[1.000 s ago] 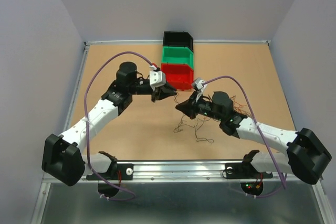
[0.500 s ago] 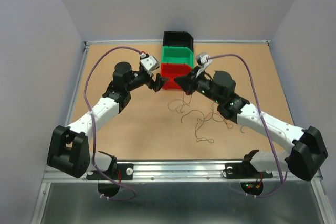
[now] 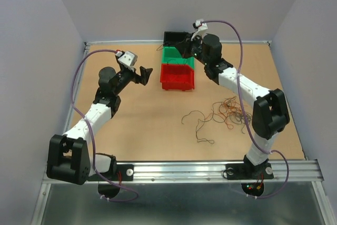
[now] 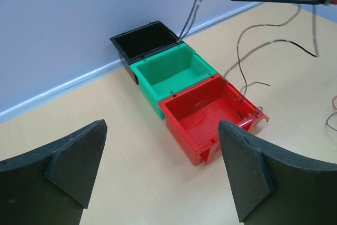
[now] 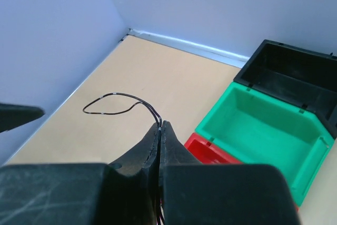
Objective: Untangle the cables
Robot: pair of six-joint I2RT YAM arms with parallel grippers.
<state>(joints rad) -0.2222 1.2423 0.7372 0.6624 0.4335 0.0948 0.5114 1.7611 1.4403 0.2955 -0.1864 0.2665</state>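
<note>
Right wrist view: right end effector (image 5: 159, 125) pinched together on 1 black cable (image 5: 113, 96) by the green bin (image 5: 263, 125); left end effector (image 3: 145, 74) spread apart, empty. Other cables (image 3: 227, 111) clump on the counter (image 3: 131, 125). Risk: the trailing tail could snag the bin's rim.

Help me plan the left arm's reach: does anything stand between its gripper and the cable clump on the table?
Yes: the red bin sits partly between the left gripper and the cables; a black wire from the right gripper trails over it.
</note>
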